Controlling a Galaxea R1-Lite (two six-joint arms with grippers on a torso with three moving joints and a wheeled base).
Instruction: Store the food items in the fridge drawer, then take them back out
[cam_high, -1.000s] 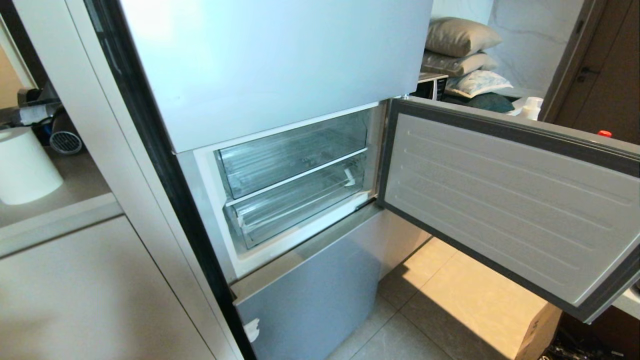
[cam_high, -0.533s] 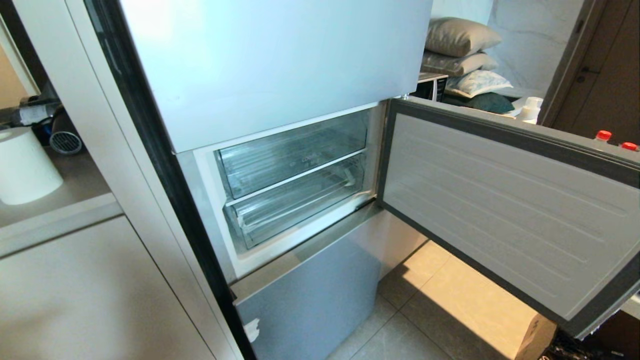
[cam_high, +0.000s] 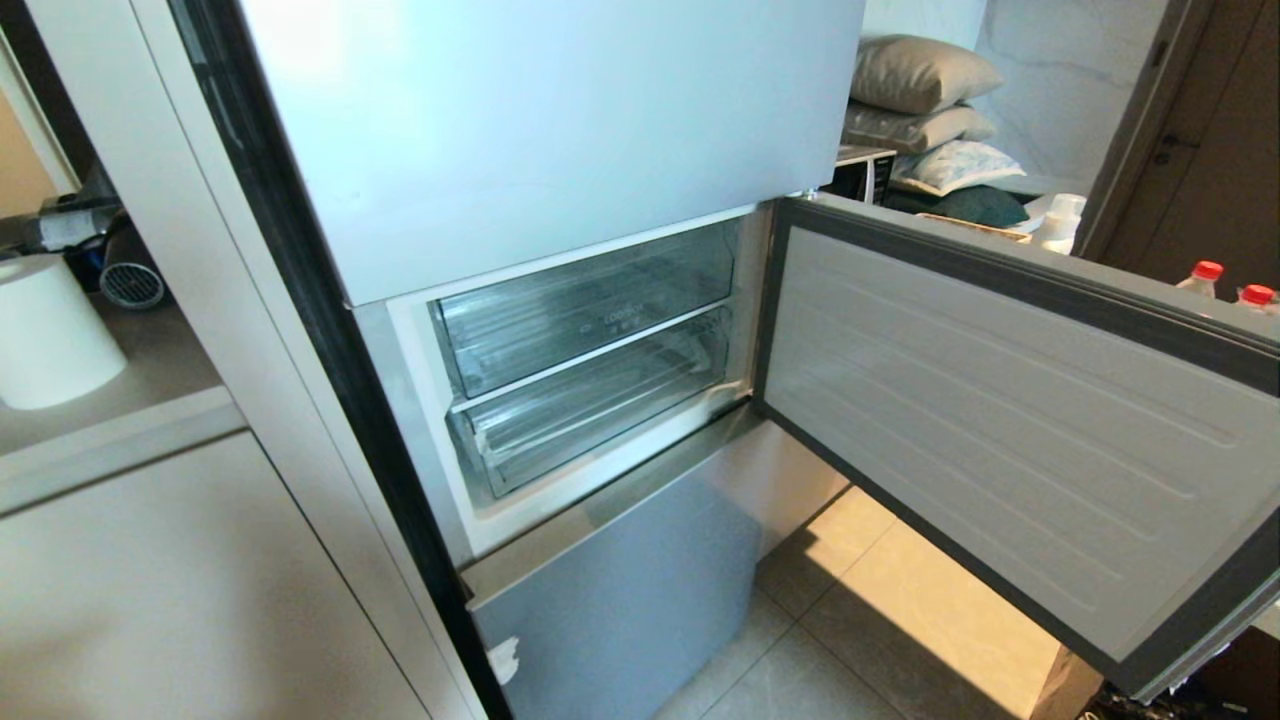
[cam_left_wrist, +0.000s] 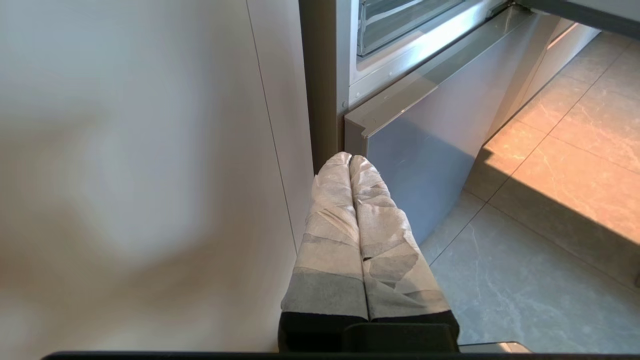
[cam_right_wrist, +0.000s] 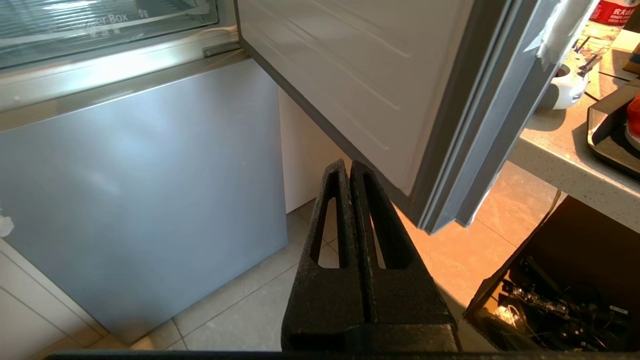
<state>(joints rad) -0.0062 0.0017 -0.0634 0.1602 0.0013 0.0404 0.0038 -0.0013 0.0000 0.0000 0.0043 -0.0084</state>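
Note:
The fridge's middle compartment stands open, and two clear drawers sit pushed in. The lower, ribbed one is the fridge drawer, under the bin printed "coolBox". Both look empty. The food items are not clearly in view: only a sliver of something red shows in a dark tray on the counter. My left gripper, wrapped in whitish tape, is shut and empty, low beside the fridge's bottom door. My right gripper, black, is shut and empty below the open door's corner. Neither shows in the head view.
The open compartment door juts out to the right above tiled floor. Two red-capped bottles stand behind it. A stone counter lies right of the door, with a dark box beneath. A white roll sits on the left counter.
The compartment door has swung a little toward closed, its outer edge dropping lower in the head view. Two red-capped bottles now show above it. The drawers have not moved.

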